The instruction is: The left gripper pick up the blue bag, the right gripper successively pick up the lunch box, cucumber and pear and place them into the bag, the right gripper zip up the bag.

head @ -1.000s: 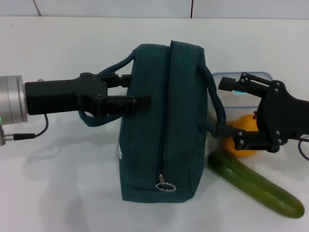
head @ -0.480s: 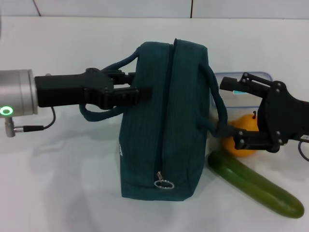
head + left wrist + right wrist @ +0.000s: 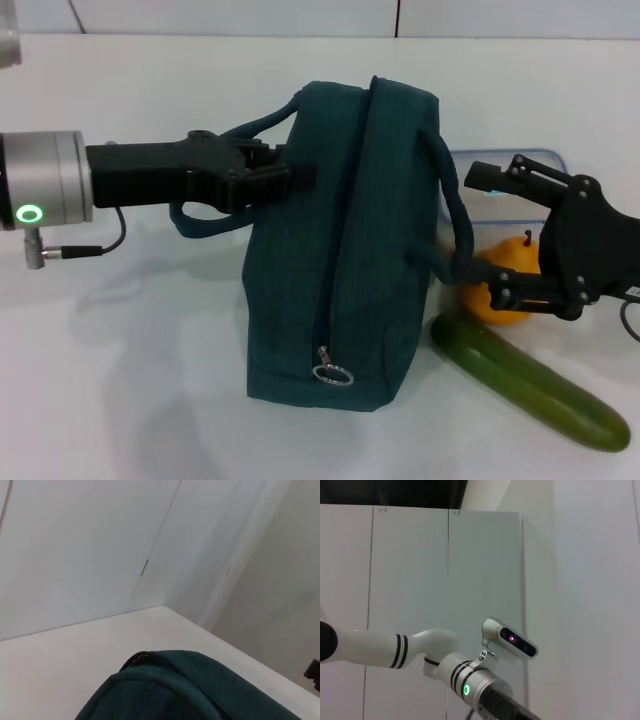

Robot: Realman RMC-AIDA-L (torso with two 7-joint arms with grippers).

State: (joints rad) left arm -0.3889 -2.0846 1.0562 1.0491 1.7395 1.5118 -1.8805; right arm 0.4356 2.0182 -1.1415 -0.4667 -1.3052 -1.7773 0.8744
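From the head view, the left hand (image 3: 285, 176) reaches in from the left, its fingers still closing on the near handle of the blue bag (image 3: 345, 250), which stands on the white counter (image 3: 130, 380) with its zipper closed and the ring pull low at the front. There is plenty of bare counter to the left and in front of the bag; behind it the counter runs to the wall. On the right things are crowded: the right hand (image 3: 490, 235) hangs spread just beside the bag's far handle, over the pear (image 3: 500, 290). The lunch box (image 3: 500, 170) sits behind that hand, close to the bag's side, and the cucumber (image 3: 530, 385) lies slantwise in front, one end almost touching the bag's lower corner. Compared with a second ago, the left hand has pushed farther in, and the bag's top has tipped toward the right while the bottom has lifted a little on the left; the right hand has hardly moved. A small pale mark on the bag's left face is too small to read.

From the left wrist view, only the bag's top edge (image 3: 170, 690) shows, with counter and wall beyond.

The right wrist view shows wall panels and the other arm; no task things.
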